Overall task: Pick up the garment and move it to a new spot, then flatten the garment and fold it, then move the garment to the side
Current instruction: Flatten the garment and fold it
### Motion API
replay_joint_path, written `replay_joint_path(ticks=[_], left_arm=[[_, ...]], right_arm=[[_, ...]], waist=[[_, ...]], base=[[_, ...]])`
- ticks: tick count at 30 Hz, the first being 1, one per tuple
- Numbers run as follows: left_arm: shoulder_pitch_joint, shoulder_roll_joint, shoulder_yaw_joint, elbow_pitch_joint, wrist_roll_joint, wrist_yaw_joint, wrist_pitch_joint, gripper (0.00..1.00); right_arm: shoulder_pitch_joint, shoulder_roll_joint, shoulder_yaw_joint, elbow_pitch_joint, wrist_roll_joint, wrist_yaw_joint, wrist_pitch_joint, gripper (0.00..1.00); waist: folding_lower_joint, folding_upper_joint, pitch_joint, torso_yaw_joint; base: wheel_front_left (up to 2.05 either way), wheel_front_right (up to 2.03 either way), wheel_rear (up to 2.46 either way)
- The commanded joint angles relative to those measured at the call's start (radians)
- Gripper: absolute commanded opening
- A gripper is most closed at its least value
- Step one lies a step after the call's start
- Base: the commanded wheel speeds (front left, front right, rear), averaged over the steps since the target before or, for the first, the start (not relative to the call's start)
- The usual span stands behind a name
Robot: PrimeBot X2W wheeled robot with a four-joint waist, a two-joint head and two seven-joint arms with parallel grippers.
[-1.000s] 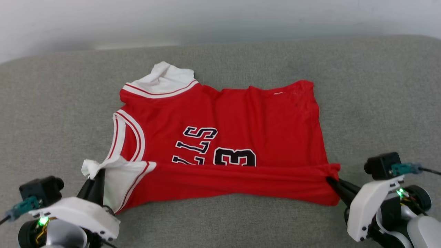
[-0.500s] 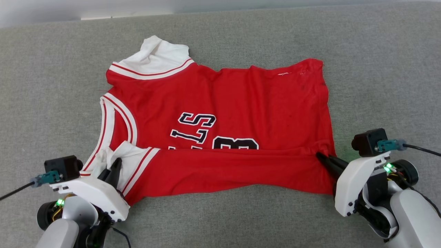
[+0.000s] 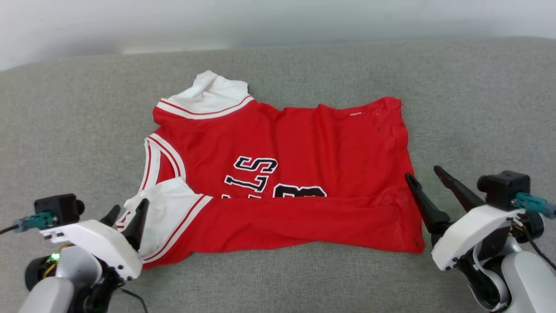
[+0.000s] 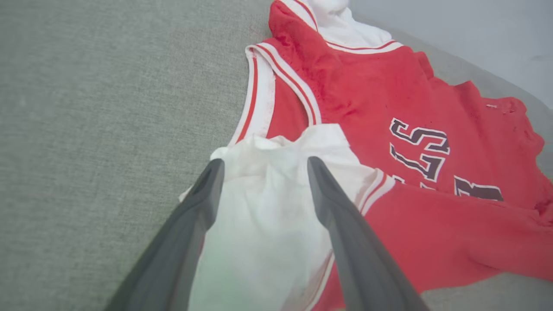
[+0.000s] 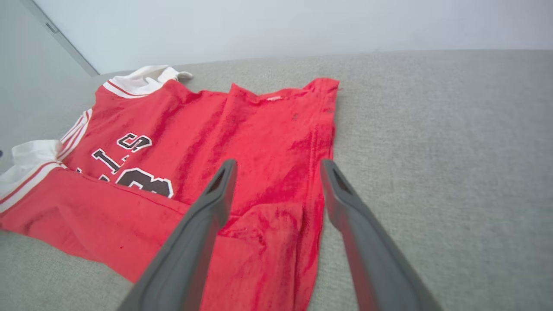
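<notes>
surface: grey woven upholstery (image 3: 65, 130), perhaps a sofa | behind: plain pale wall (image 3: 278, 17) | light: soft, even

Bright, even light; soft shadows.

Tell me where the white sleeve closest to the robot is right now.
In the head view the white sleeve lies lower left, folded onto the red shirt, right at the open left end effector.

On the red thin-fabric jersey shirt with white sleeves (image 3: 312, 139): black, white-outlined letters "LS", lying sideways, with a third letter cut off by folded-over fabric. Beside them a "3", half covered.
</notes>
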Motion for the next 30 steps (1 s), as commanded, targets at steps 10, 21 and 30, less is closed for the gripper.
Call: replay_joint_path(ticks=[10, 21, 30], left_arm=[[0.123, 0.187, 0.091, -0.175, -0.079, 0.074, 0.234, 1.00], [0.265, 0.212, 0.120, -0.224, -0.201, 0.148, 0.413, 1.00], [0.160, 0.174, 0.055, -0.082, -0.237, 0.087, 0.465, 1.00]], right_arm=[[0.111, 0.061, -0.087, -0.151, -0.046, 0.000, 0.011, 1.00], [0.145, 0.090, -0.110, -0.200, -0.048, 0.000, 0.036, 1.00], [0.119, 0.079, -0.131, -0.204, -0.027, 0.000, 0.057, 1.00]], waist=[[-0.0001, 0.0000, -0.087, -0.049], [-0.0001, 0.0000, -0.032, -0.094], [-0.0001, 0.0000, 0.026, -0.095]], base=[[0.00, 0.00, 0.00], [0.00, 0.00, 0.00], [0.00, 0.00, 0.00]])
